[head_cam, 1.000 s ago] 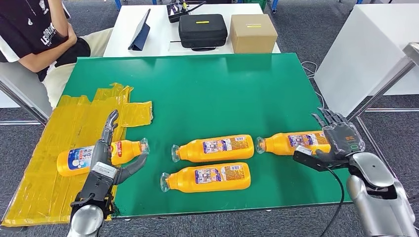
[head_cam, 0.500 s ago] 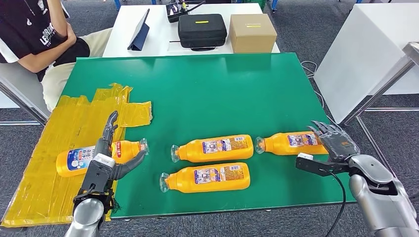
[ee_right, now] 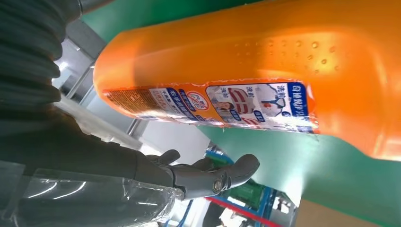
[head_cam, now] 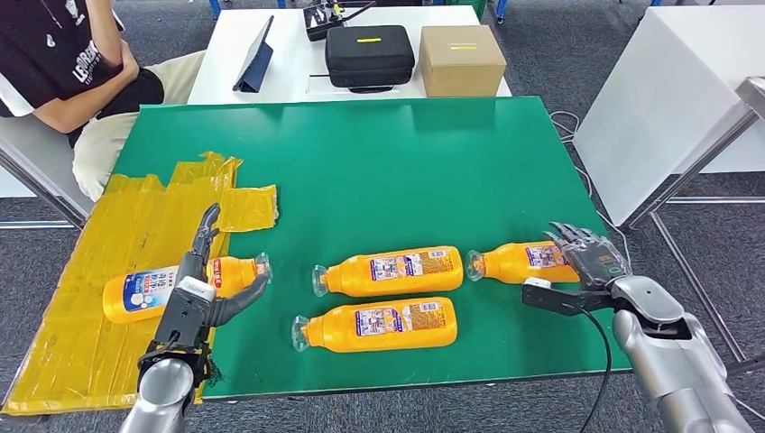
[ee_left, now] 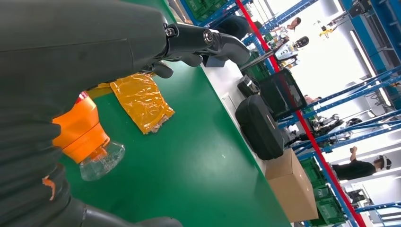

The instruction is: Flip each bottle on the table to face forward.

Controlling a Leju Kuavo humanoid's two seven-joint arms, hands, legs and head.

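Note:
Four orange bottles lie on their sides on the green table, caps pointing left except the left bottle's, which points right. The left bottle shows a blue and white label and rests partly on yellow tape. My left hand straddles it, fingers spread over its far side and thumb by its neck, not closed on it. Two bottles lie in the middle. The right bottle has my right hand at its base, fingers spread and a little apart from it.
Crumpled yellow tape covers the table's left side. A person sits at the far left corner. Behind stands a white table with a black case, a cardboard box and a tablet. Another white table is to the right.
My right hand has moved left and lower, closing in on the right bottle's base. My left hand has stayed over the left bottle, shifting only slightly.

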